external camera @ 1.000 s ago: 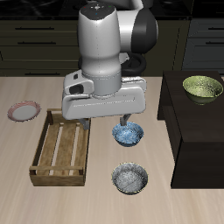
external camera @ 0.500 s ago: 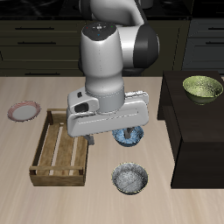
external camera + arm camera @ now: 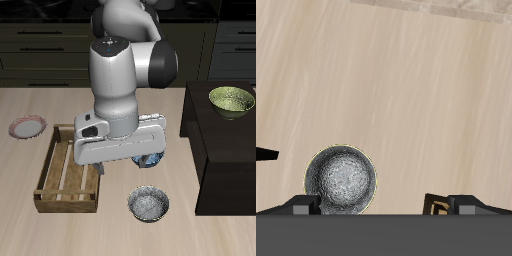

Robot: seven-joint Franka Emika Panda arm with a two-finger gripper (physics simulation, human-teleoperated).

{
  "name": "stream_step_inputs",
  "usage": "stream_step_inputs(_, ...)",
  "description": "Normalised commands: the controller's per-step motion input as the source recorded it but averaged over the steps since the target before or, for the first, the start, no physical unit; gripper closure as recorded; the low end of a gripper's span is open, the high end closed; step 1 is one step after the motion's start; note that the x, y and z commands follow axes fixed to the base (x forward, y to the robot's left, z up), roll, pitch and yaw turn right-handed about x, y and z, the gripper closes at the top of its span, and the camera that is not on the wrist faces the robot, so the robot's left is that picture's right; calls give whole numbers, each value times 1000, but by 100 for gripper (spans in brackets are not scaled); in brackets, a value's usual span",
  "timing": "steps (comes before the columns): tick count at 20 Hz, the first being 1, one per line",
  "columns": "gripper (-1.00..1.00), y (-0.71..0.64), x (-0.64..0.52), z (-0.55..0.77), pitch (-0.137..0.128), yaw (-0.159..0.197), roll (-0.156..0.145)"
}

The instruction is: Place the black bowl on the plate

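The black bowl (image 3: 148, 205), dark outside and speckled grey inside, stands on the table near the front edge. In the wrist view the black bowl (image 3: 343, 180) lies below the hand, close to one fingertip (image 3: 301, 207). My gripper (image 3: 122, 166) hovers above the table just behind the bowl, and in the wrist view the gripper (image 3: 381, 208) is open with nothing between its fingers. The plate (image 3: 27, 127), pink-rimmed with a pale centre, lies far off beyond the crate.
A wooden crate (image 3: 70, 170) stands between the plate and the bowls. A blue patterned bowl (image 3: 150, 160) is mostly hidden behind my hand. A yellow-green bowl (image 3: 231, 100) sits on a black block (image 3: 225, 150) beside the black bowl.
The arm has come forward and down toward the table's front, now covering most of the blue bowl. The bowls and the plate have not moved.
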Motion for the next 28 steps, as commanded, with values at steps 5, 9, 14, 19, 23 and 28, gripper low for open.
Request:
stream_step_inputs(5,-100,-25,99,-210,32,18,-5)
stream_step_inputs(9,-100,5,26,-210,33,16,8)
stream_step_inputs(14,-100,33,5,-280,35,6,6)
stream_step_inputs(19,-100,-4,26,-224,26,12,-6)
stream_step_inputs(23,-100,89,24,-162,14,25,21)
stream_step_inputs(28,-100,70,20,-149,15,7,7)
